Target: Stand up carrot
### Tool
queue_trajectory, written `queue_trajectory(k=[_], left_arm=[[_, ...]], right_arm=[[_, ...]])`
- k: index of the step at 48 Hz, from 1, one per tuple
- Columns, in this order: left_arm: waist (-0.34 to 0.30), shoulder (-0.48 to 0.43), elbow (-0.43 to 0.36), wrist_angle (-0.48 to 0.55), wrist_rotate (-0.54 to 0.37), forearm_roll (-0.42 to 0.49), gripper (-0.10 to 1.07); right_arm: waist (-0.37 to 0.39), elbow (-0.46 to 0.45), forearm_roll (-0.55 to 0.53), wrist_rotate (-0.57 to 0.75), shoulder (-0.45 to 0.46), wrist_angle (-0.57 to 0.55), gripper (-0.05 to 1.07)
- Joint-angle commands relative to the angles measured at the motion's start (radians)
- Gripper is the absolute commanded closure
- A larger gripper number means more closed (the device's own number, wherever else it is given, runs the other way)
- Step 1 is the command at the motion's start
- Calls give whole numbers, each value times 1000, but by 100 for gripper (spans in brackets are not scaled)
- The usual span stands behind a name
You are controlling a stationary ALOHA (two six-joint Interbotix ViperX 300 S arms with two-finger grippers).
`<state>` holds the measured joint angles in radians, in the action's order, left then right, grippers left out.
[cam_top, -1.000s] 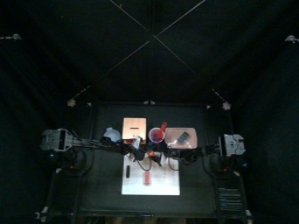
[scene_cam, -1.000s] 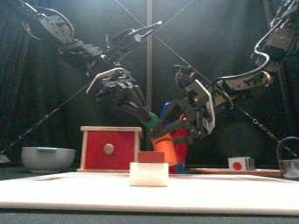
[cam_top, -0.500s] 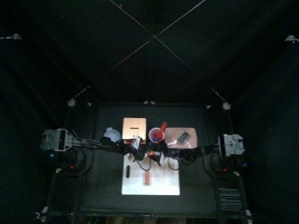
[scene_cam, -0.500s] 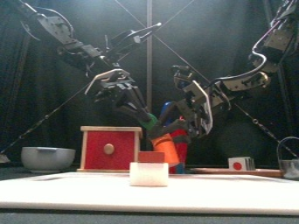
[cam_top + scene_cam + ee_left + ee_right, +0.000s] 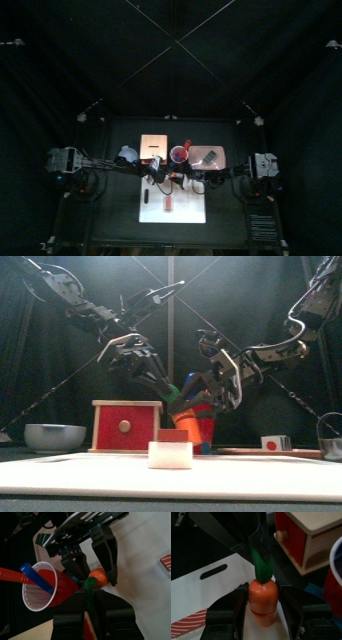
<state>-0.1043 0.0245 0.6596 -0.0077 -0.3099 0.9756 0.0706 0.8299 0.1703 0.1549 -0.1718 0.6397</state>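
At the far left of the front view we see a grey bowl (image 5: 54, 436) on the table, then a red wooden box (image 5: 126, 425) with a round knob on its face. In front of the box stands a small white block with a red top (image 5: 170, 449), on the white sheet (image 5: 171, 477). No writing on any of these can be read.

Toward the middle, our left gripper (image 5: 100, 587) and right gripper (image 5: 264, 597) meet at the carrot (image 5: 263, 600). It stands upright over the white sheet, orange body below, green leaves (image 5: 259, 562) above, just beside the red cup (image 5: 48, 587), which holds a blue stick (image 5: 35, 577). The right gripper's jaws stand on either side of the carrot's body and look pressed against it, grasping it. The left gripper's jaws are parted around the carrot's leafy end; whether they touch it we cannot tell.

At the far right sits a small white cube with a red dot (image 5: 275, 442).
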Motion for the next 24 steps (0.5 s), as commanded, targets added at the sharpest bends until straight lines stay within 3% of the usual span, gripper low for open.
queue_trajectory(k=[1, 11, 24], left_arm=[[-5, 38, -12, -3, 0, -28, 37], [-3, 48, 2, -9, 2, -44, 22], [-3, 66, 5, -15, 0, -58, 19]], right_arm=[[3, -12, 12, -25, 9, 28, 40], [2, -17, 35, -51, 3, 51, 40], [-6, -11, 60, -52, -17, 101, 40]])
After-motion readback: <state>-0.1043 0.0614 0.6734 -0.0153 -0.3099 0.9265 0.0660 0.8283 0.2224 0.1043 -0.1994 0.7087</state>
